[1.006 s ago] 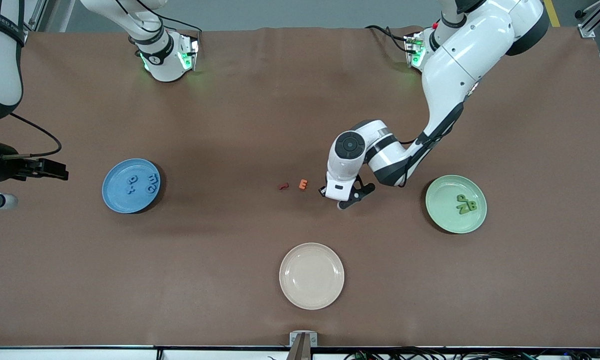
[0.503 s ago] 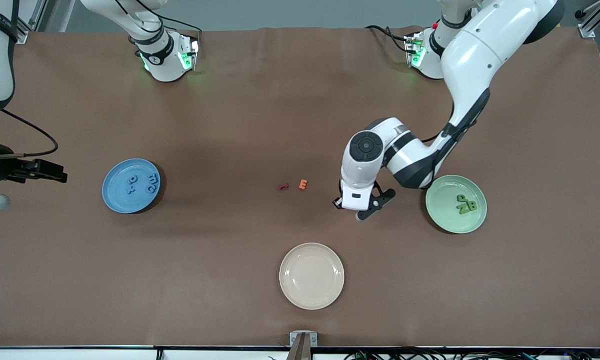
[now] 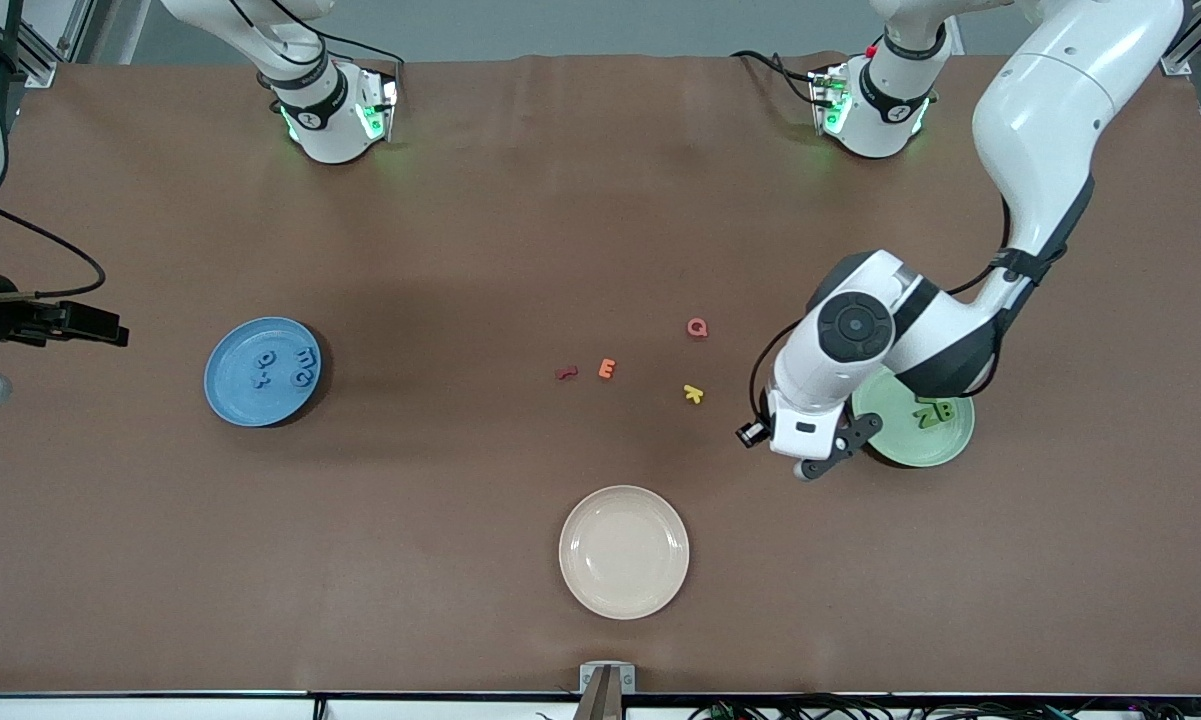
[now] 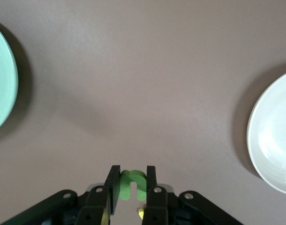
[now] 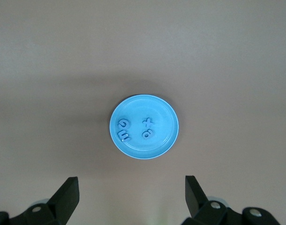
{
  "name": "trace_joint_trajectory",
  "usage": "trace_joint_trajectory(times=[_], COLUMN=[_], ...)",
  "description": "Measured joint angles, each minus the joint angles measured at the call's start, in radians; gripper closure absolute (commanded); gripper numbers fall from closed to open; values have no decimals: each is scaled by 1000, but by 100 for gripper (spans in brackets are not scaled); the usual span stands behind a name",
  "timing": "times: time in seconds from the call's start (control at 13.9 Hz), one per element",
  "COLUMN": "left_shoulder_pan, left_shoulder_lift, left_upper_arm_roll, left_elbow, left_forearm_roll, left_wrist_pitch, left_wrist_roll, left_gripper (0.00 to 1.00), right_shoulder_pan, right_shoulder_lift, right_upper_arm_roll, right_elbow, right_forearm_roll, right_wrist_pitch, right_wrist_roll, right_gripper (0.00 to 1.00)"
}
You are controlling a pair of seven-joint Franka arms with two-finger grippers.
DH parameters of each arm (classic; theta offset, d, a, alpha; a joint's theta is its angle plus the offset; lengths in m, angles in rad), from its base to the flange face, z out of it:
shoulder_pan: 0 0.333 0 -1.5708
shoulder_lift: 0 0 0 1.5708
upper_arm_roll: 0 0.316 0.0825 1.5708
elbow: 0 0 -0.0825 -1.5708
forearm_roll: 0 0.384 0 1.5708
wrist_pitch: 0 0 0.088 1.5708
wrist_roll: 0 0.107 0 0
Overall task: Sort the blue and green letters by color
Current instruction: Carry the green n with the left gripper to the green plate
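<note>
**Last green letter in transit**

Left gripper [image 4: 132, 183] pinches a green letter [image 4: 132, 183] edgewise above the table beside the green plate [image 3: 885, 440]. Foam looks light, soft: 2 flat faces suit a gentle pinch. Right gripper [image 5: 132, 197] waits, spread, well to the side of the blue plate [image 5: 143, 126].

Blue plate [image 3: 235, 395], green plate [image 3: 920, 445] (white third [image 3: 624, 590])
</note>
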Motion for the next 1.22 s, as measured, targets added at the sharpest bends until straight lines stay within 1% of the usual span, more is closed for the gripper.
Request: trace_joint_trajectory(times=[0.07, 0.22, 0.36, 0.72, 0.86, 1.08, 1.22], left_shoulder_pan=[1, 16, 61, 159, 210, 311, 359], left_shoulder_lift=[0, 1, 3, 8, 8, 8, 7], left_upper_arm_roll=[1, 8, 11, 12, 12, 9, 6], left_elbow=[7, 14, 14, 9, -12, -69, -117], left_forearm_roll=[0, 0, 0, 0, 0, 3, 36], left_wrist_pitch=[-8, -17, -37, -117, -130, -130, -126], left_wrist_roll=[19, 75, 155, 332, 411, 541, 603], left_gripper=[100, 100, 100, 100, 100, 100, 100], right_shoulder_pan=[-3, -33, -52, -55, -56, -56, -56], right_shoulder_lift=[-10, -40, -78, -159, -190, -238, -269], right_upper_arm_roll=[3, 35, 58, 66, 67, 73, 89], right_elbow=[0, -7, -23, -90, -119, -162, -184], right_forearm_roll=[0, 0, -1, -1, -3, -15, -25], right_wrist_pitch=[-4, -10, -17, -18, -18, -18, -18], right_wrist_roll=[0, 0, 0, 0, 0, -2, -2], right_gripper=[0, 0, 0, 0, 0, 0, 0])
